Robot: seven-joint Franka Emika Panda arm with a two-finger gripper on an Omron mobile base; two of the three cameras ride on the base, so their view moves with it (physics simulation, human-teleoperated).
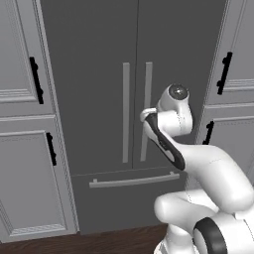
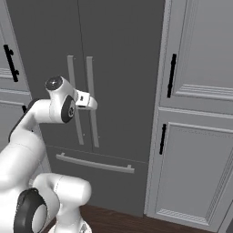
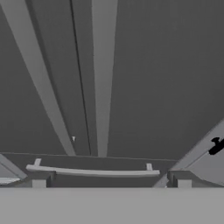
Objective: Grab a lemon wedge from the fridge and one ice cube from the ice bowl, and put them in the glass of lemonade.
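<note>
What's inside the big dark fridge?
You can't see inside. Both doors of the fridge are closed, with their two long bar handles side by side and the drawer handle below. Anything inside is hidden.

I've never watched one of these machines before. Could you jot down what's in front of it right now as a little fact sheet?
Setting: rendered kitchen, dark wood floor
Main appliance: fridge, tall, dark grey
Fridge doors: both shut
Door handles: two long light grey bars, side by side at the centre seam
Bottom drawer: shut, with a horizontal bar handle
Either side: paneled grey cabinets with black handles
Robot: gripper faces the fridge front, near the right door's handle
Jaws: open, holding nothing
</note>
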